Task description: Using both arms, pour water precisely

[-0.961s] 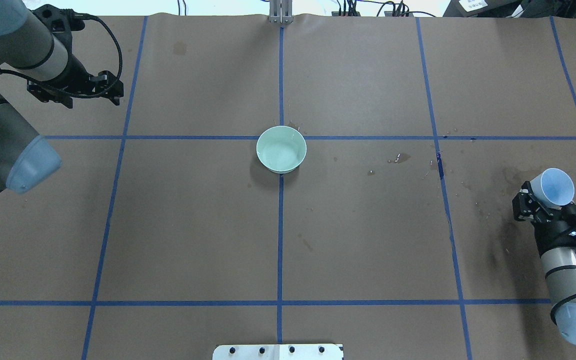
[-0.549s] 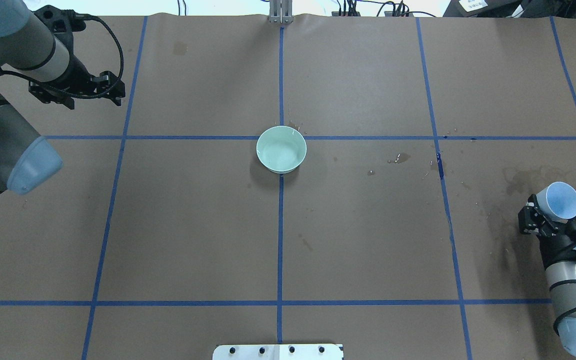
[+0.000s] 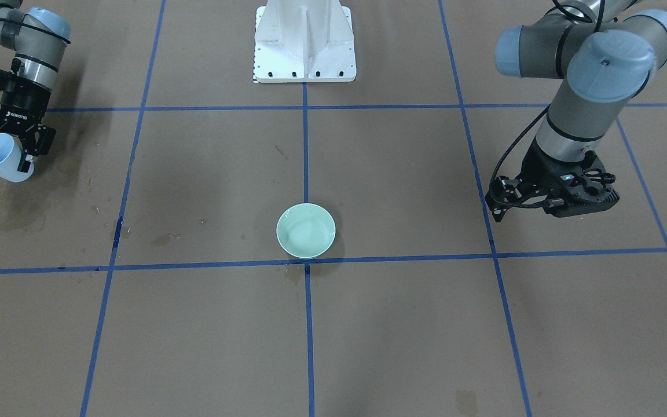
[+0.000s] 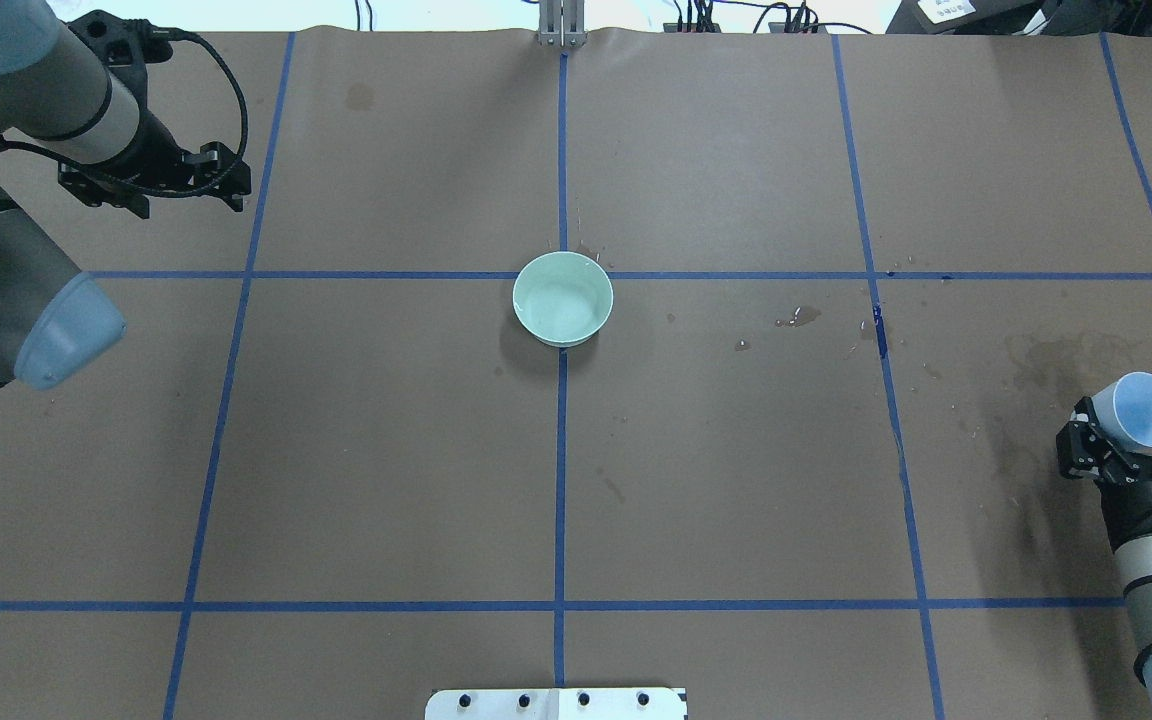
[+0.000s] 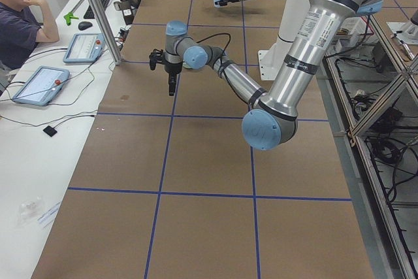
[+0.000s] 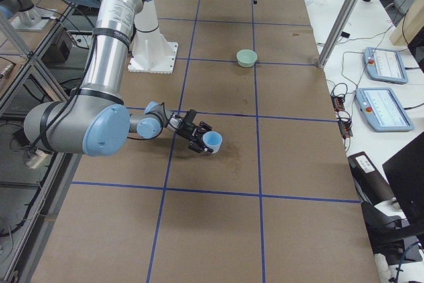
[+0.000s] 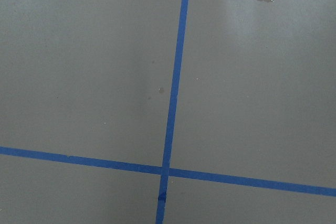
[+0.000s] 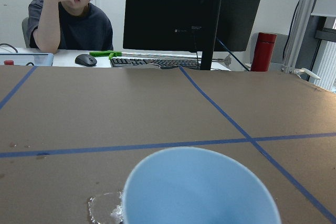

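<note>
The right gripper (image 4: 1104,442), clamped on the blue cup (image 4: 1147,410), has shifted toward the lower right corner of the overhead view and is farther from the green bowl (image 4: 563,299) than one second ago. The water (image 4: 560,308) lies in the bowl at frame centre, so the pour appears complete. The left gripper (image 4: 221,180), upper left, is nearly unmoved; its jaws are wide open.
</note>
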